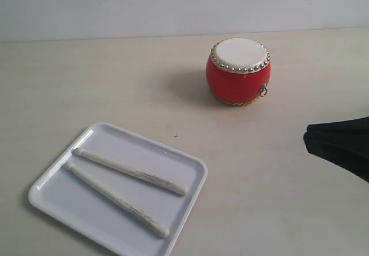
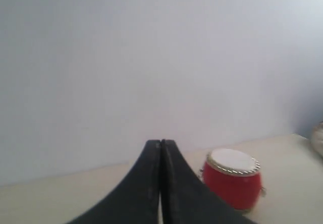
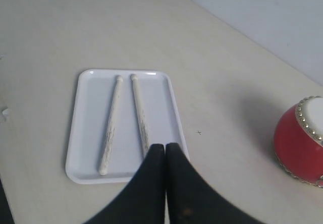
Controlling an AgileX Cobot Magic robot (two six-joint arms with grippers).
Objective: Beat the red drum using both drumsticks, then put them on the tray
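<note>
The red drum (image 1: 238, 72) stands upright on the table at the back right, cream skin up; it also shows as the drum (image 2: 233, 179) and the drum (image 3: 302, 143) in the wrist views. Both pale drumsticks lie side by side on the white tray (image 1: 55, 197) at the front left: one drumstick (image 1: 130, 171) and the other drumstick (image 1: 115, 199). In the right wrist view the sticks (image 3: 111, 124) rest on the tray (image 3: 87, 128). My right gripper (image 3: 165, 146) is shut and empty; its black tip (image 1: 337, 143) enters at the right edge. My left gripper (image 2: 160, 142) is shut and empty, aimed toward the wall.
The beige table (image 1: 115, 83) meets a plain pale wall (image 1: 173, 2) at the back. A small dark speck (image 1: 176, 135) marks the tabletop between tray and drum. The left arm does not show in the exterior view.
</note>
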